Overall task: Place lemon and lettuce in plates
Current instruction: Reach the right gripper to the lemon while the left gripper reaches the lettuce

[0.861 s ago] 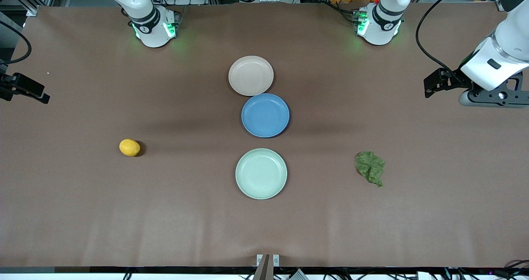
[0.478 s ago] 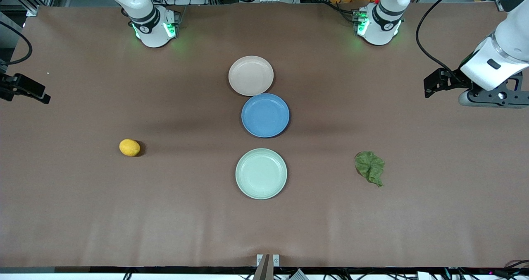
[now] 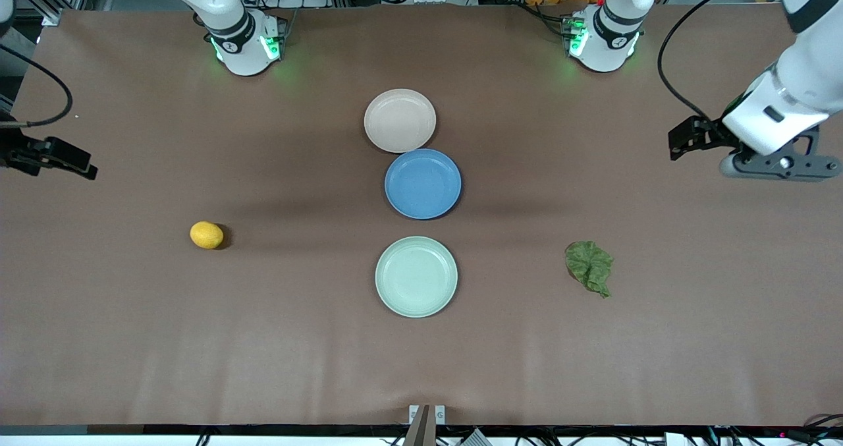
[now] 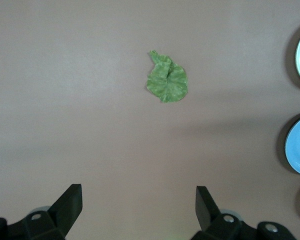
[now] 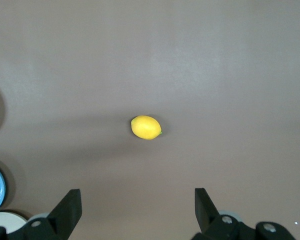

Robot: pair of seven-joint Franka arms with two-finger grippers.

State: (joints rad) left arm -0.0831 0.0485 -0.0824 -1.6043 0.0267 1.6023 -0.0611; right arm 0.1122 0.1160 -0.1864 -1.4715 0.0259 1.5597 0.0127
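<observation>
The lemon [image 3: 206, 235] lies on the brown table toward the right arm's end. The lettuce [image 3: 589, 267] lies toward the left arm's end. The beige-pink plate [image 3: 400, 120] and the mint green plate [image 3: 416, 277] sit empty in the table's middle. My left gripper [image 3: 779, 165] hangs open and empty over bare table at its end, apart from the lettuce [image 4: 167, 82]. My right gripper [image 5: 137, 202] is open and empty over bare table, apart from the lemon [image 5: 146, 127]. In the front view its black wrist mount [image 3: 56, 157] and fingers show.
A blue plate [image 3: 423, 184] sits between the two task plates and touches the beige-pink one. The arms' bases [image 3: 245, 44] [image 3: 602, 37] stand along the table's edge farthest from the front camera. Black cables hang by both wrists.
Both hands have shifted a little inward toward the table's middle. The lemon, the lettuce and the plates have not moved.
</observation>
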